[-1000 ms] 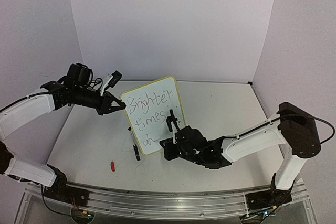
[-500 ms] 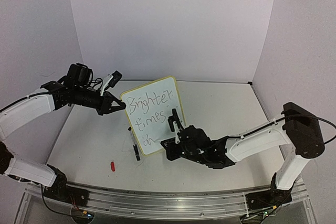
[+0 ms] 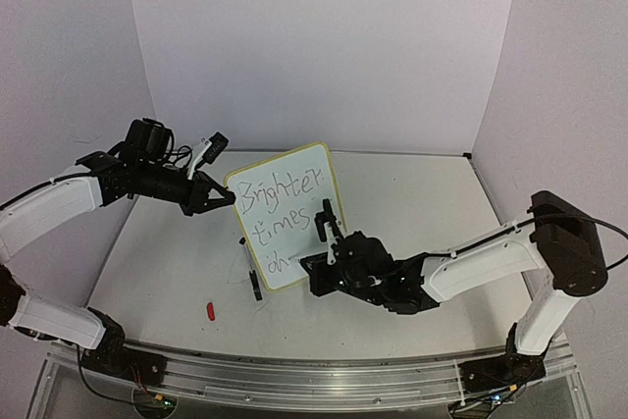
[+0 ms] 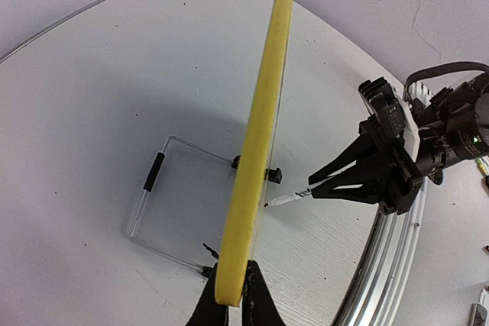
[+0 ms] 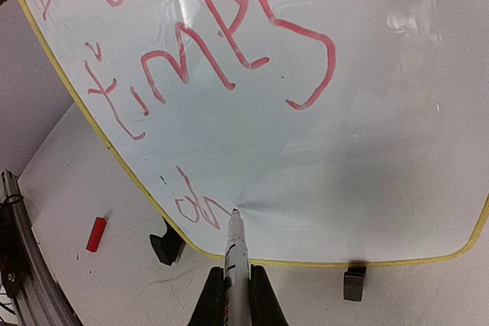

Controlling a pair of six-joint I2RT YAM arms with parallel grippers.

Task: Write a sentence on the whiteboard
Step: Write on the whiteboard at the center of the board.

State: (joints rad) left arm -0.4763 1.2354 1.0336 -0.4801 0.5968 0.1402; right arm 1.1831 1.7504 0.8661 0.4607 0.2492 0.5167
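Right end effector (image 5: 233, 299) is pressed together on the marker (image 5: 236, 261), tip touching the whiteboard (image 3: 294, 176) straight ahead, beside the unfinished third line of the sentence (image 5: 221, 32). Left end effector (image 4: 232, 305) pinches the whiteboard rim only. Excess tip pressure may pivot the whiteboard in that pinch, skewing strokes; remaining letters may crowd the lower rim.

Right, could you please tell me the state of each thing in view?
Whiteboard: standing on its feet, one edge clamped.
Sentence: unfinished, third line barely started.
Marker: uncapped, tip touching the whiteboard at the third line.
Cap: off, lying on the table.
Left end effector: shut on whiteboard.
Right end effector: shut on marker.
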